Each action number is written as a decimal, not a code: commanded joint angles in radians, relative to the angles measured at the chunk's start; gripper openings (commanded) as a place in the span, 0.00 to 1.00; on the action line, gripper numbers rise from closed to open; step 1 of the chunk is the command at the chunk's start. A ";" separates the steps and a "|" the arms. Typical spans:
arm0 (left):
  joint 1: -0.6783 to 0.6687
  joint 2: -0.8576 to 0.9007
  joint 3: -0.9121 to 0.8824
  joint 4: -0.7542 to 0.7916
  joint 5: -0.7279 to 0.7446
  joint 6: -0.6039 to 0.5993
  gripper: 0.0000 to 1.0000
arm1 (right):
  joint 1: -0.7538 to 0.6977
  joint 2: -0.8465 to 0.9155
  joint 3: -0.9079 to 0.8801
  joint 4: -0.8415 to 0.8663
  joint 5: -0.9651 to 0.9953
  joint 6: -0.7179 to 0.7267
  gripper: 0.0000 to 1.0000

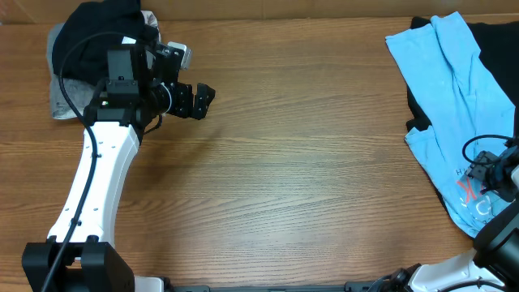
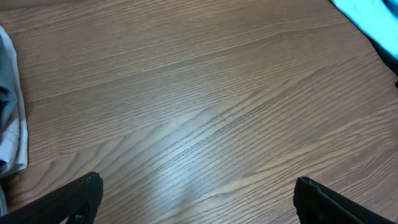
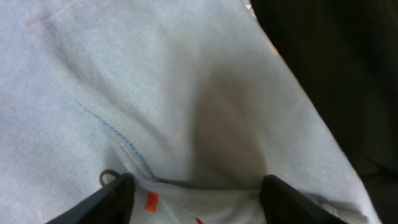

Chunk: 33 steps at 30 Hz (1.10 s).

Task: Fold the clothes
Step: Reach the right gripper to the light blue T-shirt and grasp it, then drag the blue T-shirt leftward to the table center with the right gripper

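Observation:
The light blue T-shirt [image 1: 450,89] lies crumpled at the table's right edge, partly over a black garment [image 1: 496,49]; red-and-white lettering shows near its lower end. My right gripper [image 1: 485,169] is down on the shirt's lower part. In the right wrist view its fingers [image 3: 118,196] stand apart, pressed into the pale cloth [image 3: 155,93], with a raised fold and a stitched hem between them. My left gripper [image 1: 199,99] hovers over bare wood at the upper left, open and holding nothing [image 2: 198,183]. The shirt's corner [image 2: 367,15] shows far off in the left wrist view.
A heap of black cloth [image 1: 89,32] over a grey piece [image 1: 61,101] lies at the far left corner behind the left arm; its pale edge [image 2: 15,130] shows in the left wrist view. The wooden tabletop [image 1: 308,162] spans the middle.

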<state>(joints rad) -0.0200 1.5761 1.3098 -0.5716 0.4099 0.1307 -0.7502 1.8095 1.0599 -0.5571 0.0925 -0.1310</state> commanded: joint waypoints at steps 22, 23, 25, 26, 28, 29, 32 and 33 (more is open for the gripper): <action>-0.007 0.006 0.019 0.107 -0.017 -0.015 0.99 | 0.020 -0.008 0.468 -0.380 -0.316 0.054 0.04; -0.007 0.006 0.019 0.117 -0.017 -0.027 0.98 | 0.031 -0.008 0.523 -0.436 -0.354 0.053 0.04; -0.006 0.006 0.021 0.132 -0.017 -0.051 0.98 | 0.058 -0.008 0.612 -0.534 -0.396 0.053 0.04; -0.006 0.006 0.023 0.136 -0.017 -0.058 0.98 | 0.076 -0.008 0.653 -0.582 -0.412 0.052 0.04; -0.006 0.006 0.032 0.139 -0.017 -0.067 0.96 | 0.121 -0.008 0.729 -0.674 -0.450 0.034 0.04; -0.005 0.006 0.039 0.139 -0.017 -0.068 0.96 | 0.148 -0.009 0.763 -0.717 -0.468 0.018 0.04; 0.002 0.006 0.068 0.135 -0.019 -0.080 0.96 | 0.252 -0.013 0.850 -0.818 -0.507 0.017 0.04; 0.009 0.006 0.081 0.132 -0.019 -0.089 0.96 | 0.291 -0.014 0.871 -0.842 -0.515 0.016 0.04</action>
<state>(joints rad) -0.0196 1.5761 1.3296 -0.4416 0.3851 0.0765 -0.5488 1.8095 1.8553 -1.3636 -0.3317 -0.0982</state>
